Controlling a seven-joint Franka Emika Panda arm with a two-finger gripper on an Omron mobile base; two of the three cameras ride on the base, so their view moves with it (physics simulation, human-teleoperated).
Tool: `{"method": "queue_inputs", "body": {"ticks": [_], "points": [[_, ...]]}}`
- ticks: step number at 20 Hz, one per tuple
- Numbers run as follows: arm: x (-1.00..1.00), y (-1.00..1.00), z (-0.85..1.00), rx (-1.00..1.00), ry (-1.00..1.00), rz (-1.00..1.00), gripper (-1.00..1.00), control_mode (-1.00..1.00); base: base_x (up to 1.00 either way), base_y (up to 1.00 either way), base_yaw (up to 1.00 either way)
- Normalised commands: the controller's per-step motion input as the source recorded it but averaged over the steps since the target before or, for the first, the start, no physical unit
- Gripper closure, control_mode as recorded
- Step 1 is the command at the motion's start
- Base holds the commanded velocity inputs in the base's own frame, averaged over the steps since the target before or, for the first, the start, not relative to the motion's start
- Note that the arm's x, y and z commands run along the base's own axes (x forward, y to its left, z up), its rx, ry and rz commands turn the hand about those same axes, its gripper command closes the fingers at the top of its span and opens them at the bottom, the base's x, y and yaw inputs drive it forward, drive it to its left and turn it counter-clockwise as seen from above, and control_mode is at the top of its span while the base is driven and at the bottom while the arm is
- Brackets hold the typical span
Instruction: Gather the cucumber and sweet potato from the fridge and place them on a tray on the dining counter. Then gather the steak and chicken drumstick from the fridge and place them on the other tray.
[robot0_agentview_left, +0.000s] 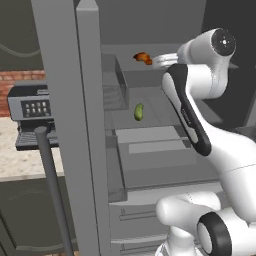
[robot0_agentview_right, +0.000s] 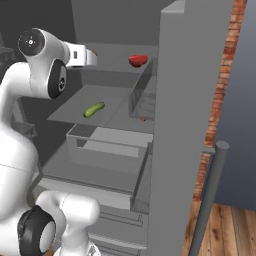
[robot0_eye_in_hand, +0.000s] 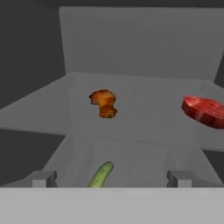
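Three of the task's four foods lay in the open fridge (robot0_agentview_left: 90, 125), none of them yet lifted. The cucumber (robot0_agentview_left: 139, 111) rested near the front of the middle shelf (robot0_agentview_right: 75, 111), lying on its side and apart from everything else. On the shelf above, the chicken drumstick (robot0_eye_in_hand: 103, 103) sat toward the left of the hand view and the steak (robot0_eye_in_hand: 204, 111) toward its right, the two well apart; in the right base view the steak (robot0_agentview_right: 138, 60) lay close to the door-side wall. The sweet potato could not be made out from where I stood. The hand (robot0_eye_in_hand: 112, 178) was held at the mouth of the upper shelf, fingers (robot0_eye_in_hand: 41, 179) spread fully apart and gripping nothing, with the cucumber showing below and between them. The white arm (robot0_agentview_left: 192, 117) reached up and inward from its base. Neither the trays nor the dining surface were to be seen from this position. As a judgement, the task stood at its very beginning: all four transfers remained, and the first pickup, probably of the chicken drumstick, had not yet been made. A coffee machine (robot0_agentview_left: 31, 116) stood on the surface beyond the fridge door.
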Motion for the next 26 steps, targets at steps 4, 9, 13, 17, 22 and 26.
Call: {"method": "queue_inputs", "body": {"ticks": [4,9,13,17,22,26], "points": [[0.34,0.03,-0.08,0.0,0.05,0.0,-1.0,-1.0,0.0,0.0,0.0],[0.27,0.01,-0.2,0.0,0.0,0.0,-1.0,-1.0,0.0,0.0,0.0],[0.29,0.03,-0.28,0.0,0.0,0.0,-1.0,-1.0,0.0,0.0,0.0],[0.32,0.02,-0.03,0.0,0.0,0.0,-1.0,-1.0,0.0,0.0,0.0],[0.32,0.01,0.0,0.0,0.0,0.0,-1.0,-1.0,0.0,0.0,0.0],[0.26,0.05,0.0,0.0,0.0,0.0,-1.0,-1.0,0.0,0.0,0.0]]}}
